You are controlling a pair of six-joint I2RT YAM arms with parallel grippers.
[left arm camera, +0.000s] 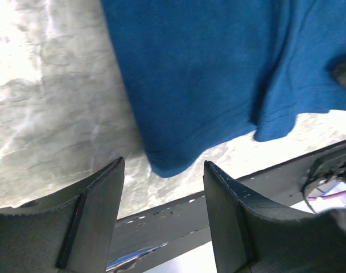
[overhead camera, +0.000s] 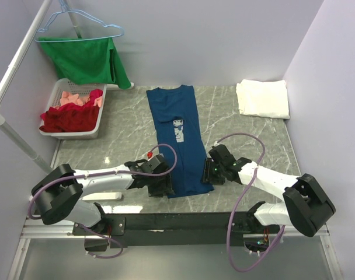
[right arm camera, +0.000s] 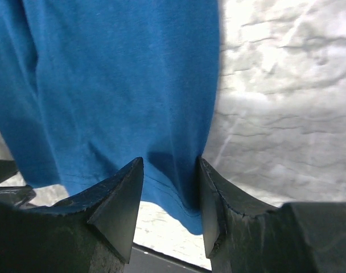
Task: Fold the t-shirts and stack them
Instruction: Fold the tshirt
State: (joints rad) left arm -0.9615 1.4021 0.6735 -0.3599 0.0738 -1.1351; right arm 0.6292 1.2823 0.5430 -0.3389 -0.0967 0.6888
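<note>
A navy blue t-shirt with a white chest print lies folded into a long strip down the middle of the table, its hem toward me. A white t-shirt lies folded at the back right. My left gripper is at the hem's near left corner. In the left wrist view its jaws are open and empty, with the blue corner just ahead of the tips. My right gripper is at the near right corner. Its open jaws straddle the blue hem without pinching it.
A white basket of red and pink clothes stands at the back left. Behind it a green cloth hangs on a hanger. A black rail runs along the near table edge, just below the shirt's hem.
</note>
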